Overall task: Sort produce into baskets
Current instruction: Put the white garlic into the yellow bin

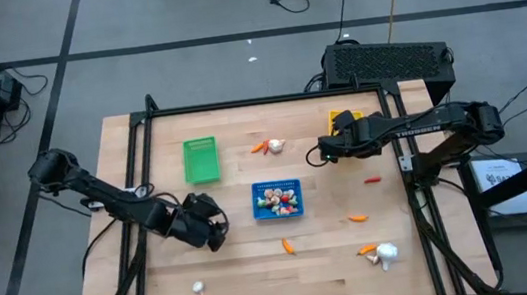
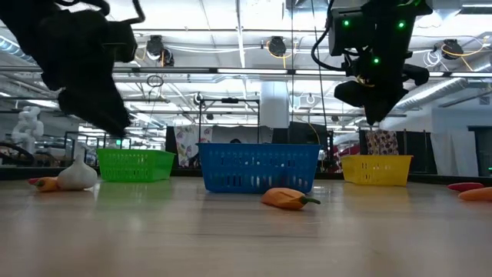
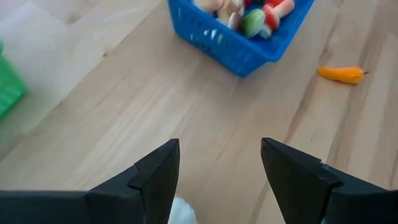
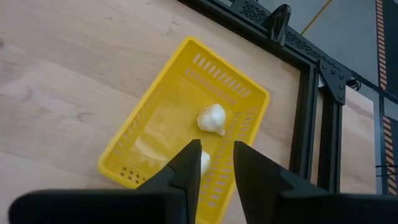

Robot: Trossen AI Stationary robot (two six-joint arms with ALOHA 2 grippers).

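Observation:
Three baskets stand on the wooden table: a green one (image 1: 201,160), a blue one (image 1: 277,199) full of mixed produce, and a yellow one (image 1: 341,120) at the far right. My right gripper (image 4: 216,146) hovers open over the yellow basket (image 4: 186,130). One garlic bulb (image 4: 211,118) lies in that basket, and a second (image 4: 204,163) peeks out beside a finger. Nothing hangs from these fingers in the low view. My left gripper (image 3: 221,146) hangs open above bare wood, left of the blue basket (image 3: 242,37). Something white (image 3: 181,213) shows between its fingers at the picture's edge.
Loose produce lies about: a carrot and garlic (image 1: 270,147) at the far middle, a red bit (image 1: 372,180), orange pieces (image 1: 357,219) (image 1: 288,246), garlic with a carrot (image 1: 382,252) at the near right, another pair (image 1: 199,292) at the near left. A black frame (image 1: 407,165) rims the table.

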